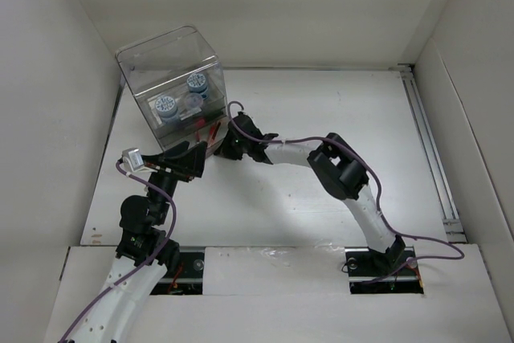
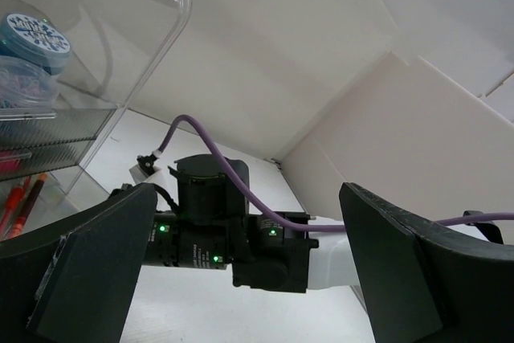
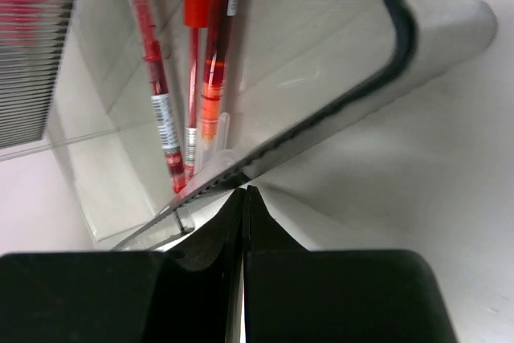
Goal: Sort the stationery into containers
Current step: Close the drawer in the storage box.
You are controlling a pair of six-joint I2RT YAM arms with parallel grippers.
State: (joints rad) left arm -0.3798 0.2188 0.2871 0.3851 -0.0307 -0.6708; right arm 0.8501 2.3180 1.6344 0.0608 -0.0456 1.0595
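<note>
Clear organiser box (image 1: 173, 70) sitting at the table's (image 1: 337, 134) far-left corner, close to the left wall (image 1: 48, 118); white tabletop stretching wide to its right. Blue-and-white rolls (image 1: 197, 83) lying in its upper part, red pens (image 3: 193, 78) lying in the front drawer (image 3: 337, 62). Right gripper (image 3: 243, 194) pressing its fingers together, tips right at that drawer's rim. Left gripper (image 1: 181, 162) hanging just beside it at the box's front, fingers spread wide apart, gripping nothing.

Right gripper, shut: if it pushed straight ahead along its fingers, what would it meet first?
Most likely the clear wall of the organiser drawer, just ahead of the closed tips of the right gripper. The red pens lie behind that wall. Whether the tips touch it now is unclear.
</note>
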